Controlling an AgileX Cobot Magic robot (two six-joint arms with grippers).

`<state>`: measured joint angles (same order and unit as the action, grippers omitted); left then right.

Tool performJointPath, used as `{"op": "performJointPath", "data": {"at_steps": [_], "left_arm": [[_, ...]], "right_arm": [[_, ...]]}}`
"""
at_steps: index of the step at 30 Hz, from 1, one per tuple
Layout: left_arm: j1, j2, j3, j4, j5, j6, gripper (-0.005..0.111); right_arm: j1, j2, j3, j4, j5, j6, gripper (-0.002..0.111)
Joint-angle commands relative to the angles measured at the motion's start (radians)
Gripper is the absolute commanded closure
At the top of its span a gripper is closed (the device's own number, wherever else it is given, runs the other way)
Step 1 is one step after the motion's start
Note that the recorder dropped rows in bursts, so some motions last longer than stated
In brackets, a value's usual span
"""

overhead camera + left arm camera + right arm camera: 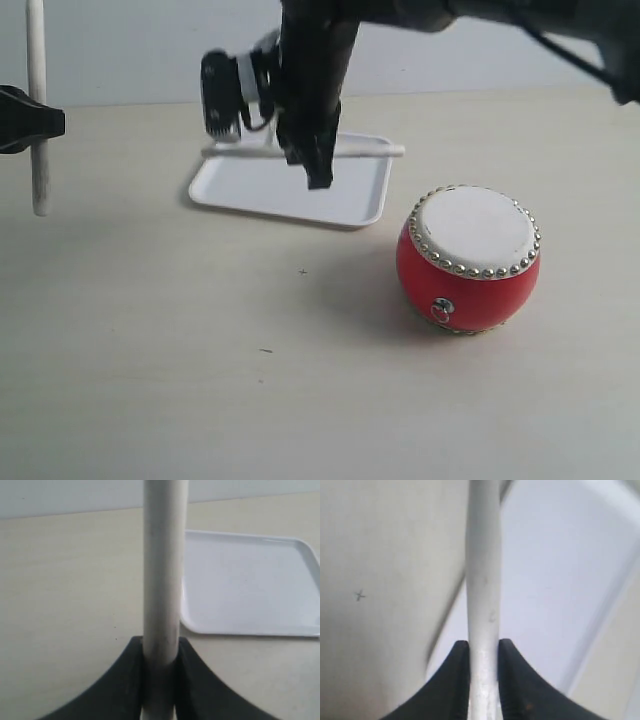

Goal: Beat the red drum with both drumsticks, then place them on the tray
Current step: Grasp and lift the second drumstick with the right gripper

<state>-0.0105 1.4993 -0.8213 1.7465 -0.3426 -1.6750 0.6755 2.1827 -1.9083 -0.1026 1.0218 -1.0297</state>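
– Over the tray [262, 187], what is the finding on the right gripper [316, 168]?

– It reaches across the middle and hangs directly above the tray's far side, jaws closed narrow on the right-hand drumstick [372, 149]. That stick lies level, its long axis running along the far rim from side to side, both ends past the tray's corners. It does not touch the rim.

– And the left gripper [46, 122]?

– It is at the left edge of the exterior view, well apart from the tray, clamped on the left-hand drumstick [39, 185]. That stick stands upright, tip end down, clear of the table.

– Position of the red drum [468, 258]?

– On the table, near the tray's right front corner, not touching it; neither stick is near it.

– Assessment?

– The right arm is the nearer and appears to have just picked up its stick. The left must travel right towards the drum and, in my judgement, beat it first.
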Motion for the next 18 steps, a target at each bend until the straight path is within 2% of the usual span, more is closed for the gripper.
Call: {"op": "performJointPath", "data": {"at_steps": [1, 6, 9, 13, 18], "left_arm": [[-0.001, -0.009, -0.005, -0.002, -0.033, -0.005, 0.107], [-0.015, -0.010, -0.005, -0.002, -0.061, 0.003, 0.107], [-0.049, -0.010, -0.005, -0.002, -0.059, 0.018, 0.107], [-0.129, -0.010, -0.011, -0.002, -0.056, 0.018, 0.107], [-0.261, -0.010, -0.022, -0.002, -0.004, 0.015, 0.107]], "right_arm": [[-0.045, -0.112, -0.033, 0.009, 0.005, 0.192, 0.108], [-0.147, -0.210, -0.033, 0.150, 0.064, 0.321, 0.108], [-0.218, -0.251, -0.033, 0.283, 0.096, 0.451, 0.108], [-0.279, -0.284, -0.033, 0.283, 0.199, 0.621, 0.108], [-0.347, -0.314, -0.005, 0.277, 0.199, 0.809, 0.108]]}}
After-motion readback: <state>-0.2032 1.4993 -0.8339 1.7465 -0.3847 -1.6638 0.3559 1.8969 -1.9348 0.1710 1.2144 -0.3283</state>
